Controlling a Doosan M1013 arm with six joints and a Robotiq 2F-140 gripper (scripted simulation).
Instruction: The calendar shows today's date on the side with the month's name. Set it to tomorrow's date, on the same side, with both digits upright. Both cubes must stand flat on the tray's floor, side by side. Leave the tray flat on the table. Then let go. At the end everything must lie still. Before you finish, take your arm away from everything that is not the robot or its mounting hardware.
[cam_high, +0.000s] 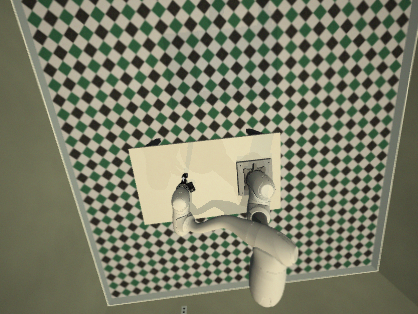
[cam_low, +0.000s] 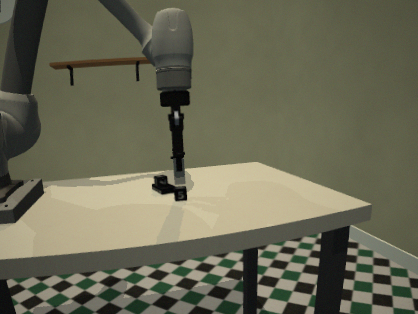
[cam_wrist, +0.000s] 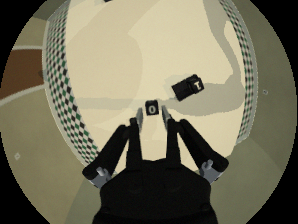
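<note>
A small black cube (cam_low: 180, 194) with a white 5 on its near face lies on the cream table, just in front of the black calendar tray (cam_low: 161, 184). The tray holds a second dark block; its digit reads 1. In the wrist view the loose cube (cam_wrist: 152, 108) shows just beyond my fingertips and the tray (cam_wrist: 185, 87) lies to its right. My gripper (cam_low: 178, 174) points straight down, a little above the loose cube, with its fingers part-way open and nothing between them. From above, the gripper (cam_high: 184, 176) is partly hidden by the wrist.
A wooden wall shelf (cam_low: 100, 63) hangs behind. The table's front edge is well away from the cube.
</note>
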